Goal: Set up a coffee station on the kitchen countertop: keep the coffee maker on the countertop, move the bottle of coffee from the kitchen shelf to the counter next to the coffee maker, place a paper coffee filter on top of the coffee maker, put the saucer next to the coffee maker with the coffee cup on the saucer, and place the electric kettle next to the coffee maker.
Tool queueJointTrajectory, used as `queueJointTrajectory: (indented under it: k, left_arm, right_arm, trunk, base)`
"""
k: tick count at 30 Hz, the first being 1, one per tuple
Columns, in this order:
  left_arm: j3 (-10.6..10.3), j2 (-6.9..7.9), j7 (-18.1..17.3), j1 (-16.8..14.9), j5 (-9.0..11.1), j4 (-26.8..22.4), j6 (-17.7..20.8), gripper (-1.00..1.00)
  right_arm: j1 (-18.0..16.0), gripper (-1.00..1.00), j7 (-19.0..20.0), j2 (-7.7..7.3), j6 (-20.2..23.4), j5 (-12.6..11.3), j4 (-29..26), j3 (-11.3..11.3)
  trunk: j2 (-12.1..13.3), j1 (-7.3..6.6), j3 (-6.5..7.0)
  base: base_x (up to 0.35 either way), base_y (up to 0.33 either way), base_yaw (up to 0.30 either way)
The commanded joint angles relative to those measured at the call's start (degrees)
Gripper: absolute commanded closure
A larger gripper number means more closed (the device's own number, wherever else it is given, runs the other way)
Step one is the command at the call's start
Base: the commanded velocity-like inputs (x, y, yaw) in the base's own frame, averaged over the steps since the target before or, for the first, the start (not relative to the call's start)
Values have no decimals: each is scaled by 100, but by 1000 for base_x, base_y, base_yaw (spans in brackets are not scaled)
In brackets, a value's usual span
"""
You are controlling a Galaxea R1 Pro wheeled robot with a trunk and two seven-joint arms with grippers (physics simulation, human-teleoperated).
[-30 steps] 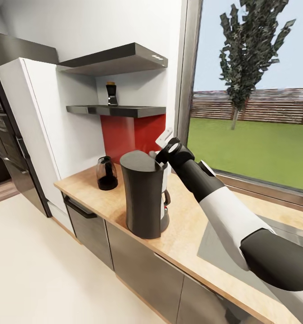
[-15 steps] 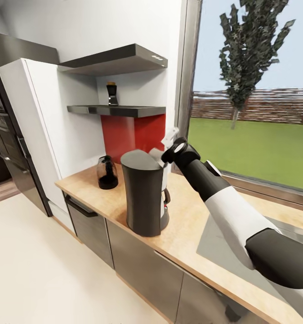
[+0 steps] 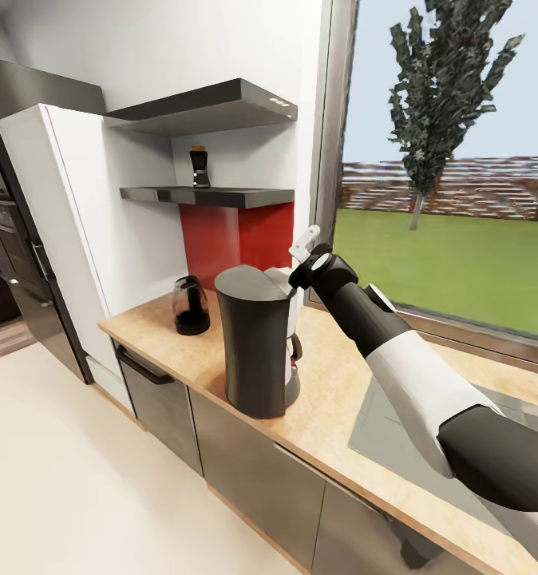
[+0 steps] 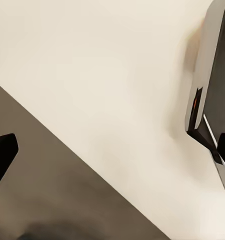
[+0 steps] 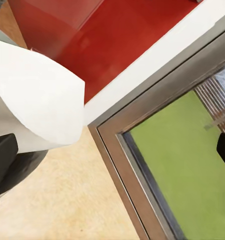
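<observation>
The coffee maker (image 3: 257, 343) stands upright on the wooden countertop (image 3: 333, 399), its long axis vertical and its flat dark top facing up. Lying at the top's far edge, at about 2 o'clock from the top's centre, is the white paper coffee filter (image 3: 281, 276); in the right wrist view the paper coffee filter (image 5: 35, 95) appears as a broad white sheet with a rounded edge, sloping down toward the countertop (image 5: 57, 200) and overlapping the dark body below it. The right gripper (image 3: 304, 244) sits just past the filter at about 1 o'clock from the coffee maker, its dark fingers pointing away and down toward the window frame's lower corner. In the right wrist view the two dark fingertips sit wide apart at opposite edges with nothing between them, so the jaws are spread and hold nothing. The electric kettle (image 3: 191, 306) stands upright on the counter at about 10 o'clock from the coffee maker, well apart from it. The bottle of coffee (image 3: 198, 166) stands upright on the kitchen shelf (image 3: 209, 195) above the red backsplash (image 3: 237, 239). In the left wrist view the left gripper's dark fingertips (image 4: 2, 155) are set wide apart over pale floor (image 4: 102, 75), gripping nothing.
</observation>
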Motion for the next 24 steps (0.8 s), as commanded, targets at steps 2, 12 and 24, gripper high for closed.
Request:
queueJointTrajectory:
  k: [2, 12, 24]
  left_arm:
    - [10, -2, -3, 2, 24, -10, -14, -100]
    - [15, 0, 0, 2, 29, -12, -29, -100]
    - [24, -3, 0, 2, 26, -15, -64, -100]
  right_arm:
    - [-6, -100, 46, 0, 25, 61, -5, 5]
    - [-6, -100, 46, 0, 29, 66, -5, 10]
    - [-6, -100, 39, -163, 26, 69, 30, 20]
  trunk:
    - [-12, 4, -12]
    - [-12, 4, -12]
    - [-12, 4, -12]
  base:
    - [-99, 0, 0]
    - [-271, 0, 0]
    - [-80, -10, 0]
